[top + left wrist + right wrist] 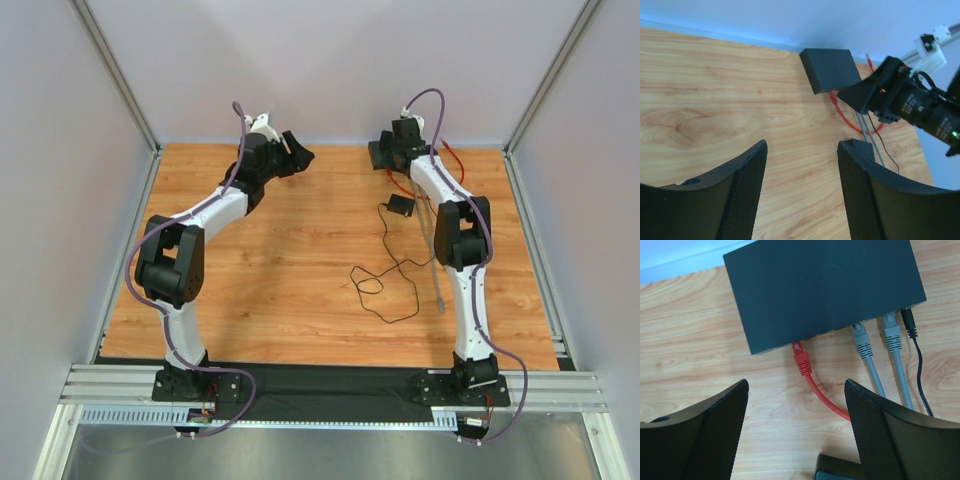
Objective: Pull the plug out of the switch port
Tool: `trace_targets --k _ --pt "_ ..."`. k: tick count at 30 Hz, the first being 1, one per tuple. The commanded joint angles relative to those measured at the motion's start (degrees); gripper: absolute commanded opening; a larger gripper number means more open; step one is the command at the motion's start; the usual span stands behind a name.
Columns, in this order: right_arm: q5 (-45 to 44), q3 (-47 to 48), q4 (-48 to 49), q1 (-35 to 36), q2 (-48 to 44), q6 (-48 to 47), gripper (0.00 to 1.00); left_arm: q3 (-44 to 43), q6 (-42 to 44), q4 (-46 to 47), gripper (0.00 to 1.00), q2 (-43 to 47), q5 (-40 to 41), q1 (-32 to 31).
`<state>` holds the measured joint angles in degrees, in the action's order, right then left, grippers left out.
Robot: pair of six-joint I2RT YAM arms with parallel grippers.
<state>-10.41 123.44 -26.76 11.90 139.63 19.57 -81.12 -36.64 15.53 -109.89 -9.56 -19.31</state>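
Right gripper [796,390]: fingers spread wide, nothing between the pads. It hangs above the wood just short of the socket face. The posture reads as a line-up, the gap between the fingers facing the red plug.

Red plug [801,360]: seated in the switch port [797,344], the leftmost occupied socket, its body projecting toward the wrist camera. Not yet touched. Judged the likely target, since it alone sits centred in the finger gap. The latch side cannot be made out.

Network switch [825,285]: flat black box lying just right of the table's centre, near the back wall. Its socket row faces the right arm, which is presumably why that arm attends to it.

Red cable [829,404]: curves from the plug toward the right finger and looks slack.

Grey plugs, two [861,342] [891,335]: seated to the right of the red one, close enough to crowd a grasp.

Black barrel plug [908,322]: at the right end of the row, on a thin cord.

Black adapter [401,206]: small square just beside the switch on its near side. Its thin cord [385,285] loops toward the table centre.

Left gripper [801,150]: also parted and empty, held over bare wood well left of the switch and angled toward it. It is out of the way, perhaps placed to steady the box, which appears unfixed and may slide under a tug.
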Motion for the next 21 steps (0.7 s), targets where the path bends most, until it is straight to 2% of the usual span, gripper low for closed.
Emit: trace_targets --k 1,5,21 --pt "0.9 5.4 -1.9 -1.3 2.4 -0.2 0.79 -0.1 1.7 5.7 0.66 0.3 -3.7 -1.3" --pt "3.0 3.7 -2.6 -2.2 2.5 1.4 0.79 1.8 2.0 4.8 0.66 0.7 -7.4 -1.6" --pt "8.0 2.3 -3.2 -2.4 3.4 1.9 0.7 8.6 -1.2 8.9 0.65 1.7 -10.4 -2.3"
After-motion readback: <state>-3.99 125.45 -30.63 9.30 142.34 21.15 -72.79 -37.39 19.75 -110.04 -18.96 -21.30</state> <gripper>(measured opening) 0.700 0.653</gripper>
